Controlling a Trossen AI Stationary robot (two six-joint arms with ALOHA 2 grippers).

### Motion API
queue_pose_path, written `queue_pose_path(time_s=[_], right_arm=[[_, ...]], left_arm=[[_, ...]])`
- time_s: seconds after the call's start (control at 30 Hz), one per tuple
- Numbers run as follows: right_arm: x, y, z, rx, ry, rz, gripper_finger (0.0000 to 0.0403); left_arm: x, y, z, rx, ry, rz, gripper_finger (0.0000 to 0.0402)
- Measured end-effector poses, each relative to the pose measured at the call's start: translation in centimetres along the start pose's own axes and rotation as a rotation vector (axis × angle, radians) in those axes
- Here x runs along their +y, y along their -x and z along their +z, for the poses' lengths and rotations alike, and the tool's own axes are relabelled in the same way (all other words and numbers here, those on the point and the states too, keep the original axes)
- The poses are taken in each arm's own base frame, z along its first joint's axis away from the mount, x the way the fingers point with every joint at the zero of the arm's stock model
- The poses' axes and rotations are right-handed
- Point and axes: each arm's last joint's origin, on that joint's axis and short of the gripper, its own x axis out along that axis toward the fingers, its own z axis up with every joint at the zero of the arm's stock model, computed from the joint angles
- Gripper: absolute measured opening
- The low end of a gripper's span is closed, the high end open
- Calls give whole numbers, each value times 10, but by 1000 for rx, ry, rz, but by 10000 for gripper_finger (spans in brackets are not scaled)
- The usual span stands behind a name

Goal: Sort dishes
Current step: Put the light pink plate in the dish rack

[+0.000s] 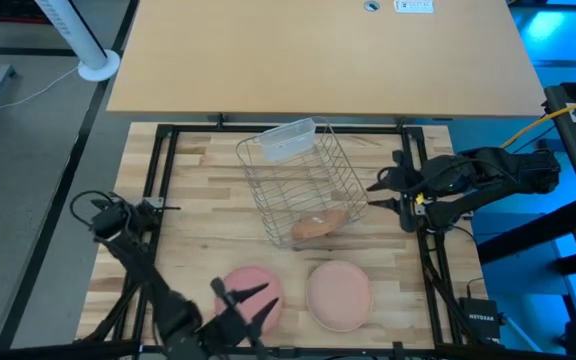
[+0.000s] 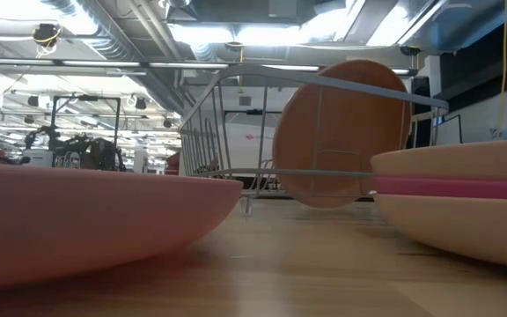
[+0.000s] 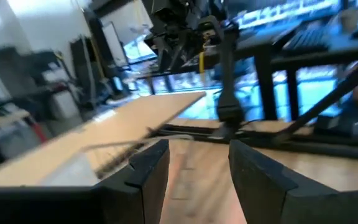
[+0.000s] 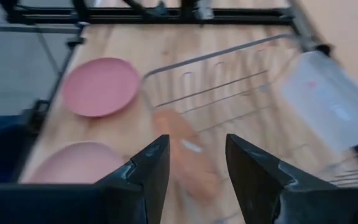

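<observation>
While both arms hang above the wooden desk (image 1: 208,200), neither pair of fingers grips anything; the left gripper (image 1: 246,305) sits at the near edge of the desk, its fingers spread apart over the near side of a pink plate (image 1: 251,287), though whether they touch it cannot be told from above; its own wrist view shows the two dark fingers (image 3: 146,171) parted with bare wood, the rack's wire end and the far frame in view between them; the right gripper (image 1: 388,192) hovers at the right side of the desk, just beside the silver wire rack (image 1: 303,185), its fingers likewise released and empty; in the right wrist view those fingers (image 4: 151,171) stand apart, looking down on the rack (image 4: 229,81) and the plates; three plate positions can be counted from above: one terracotta-orange plate (image 1: 320,224) standing on edge inside the rack at its near end, one pink plate lying flat on the desk near the left gripper, and one pale peach plate (image 1: 339,294) lying flat just to its right; the low view shows a magenta band (image 2: 456,186) between two peach rims there, so that spot holds a stack; one clear plastic tub (image 1: 290,138) rests tilted in the far end of the rack.
</observation>
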Motion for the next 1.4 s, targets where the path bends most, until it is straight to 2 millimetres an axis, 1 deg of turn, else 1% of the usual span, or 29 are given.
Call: queue_pose_path(time_s=[0.13,0.23,0.3,0.4,0.47,0.57,0.67,0.8,0.93,1.07,1.17,1.3,1.4], right_arm=[[3,-6,1,28,-16,74,161],[6,-13,1,61,-14,128,161],[9,-19,2,87,-20,166,161],[13,-32,3,141,-41,226,161],[16,-42,3,177,-42,249,161],[19,-56,3,224,-42,257,161],[21,-69,2,266,-41,250,161],[23,-84,1,308,-40,243,161],[25,-94,0,340,-40,237,161],[25,-99,-1,353,-40,235,161],[25,-99,0,351,-39,235,161],[25,-98,0,349,-39,235,161],[25,-97,0,350,-39,235,161]], left_arm=[[-2,13,-13,-5,81,-29,149],[0,15,-29,3,105,-56,131],[3,14,-43,47,115,-123,118],[11,12,-63,175,123,-194,103],[20,9,-74,296,114,-212,96],[34,5,-87,467,78,-185,89],[46,0,-94,600,-10,-147,88],[58,-9,-101,815,-73,-83,102],[66,-22,-105,1052,-73,-21,132],[68,-36,-107,1131,-81,-26,162],[70,-47,-111,1184,-95,-20,174],[77,-58,-129,1309,-107,18,178],[79,-63,-145,1402,-135,-25,176]])
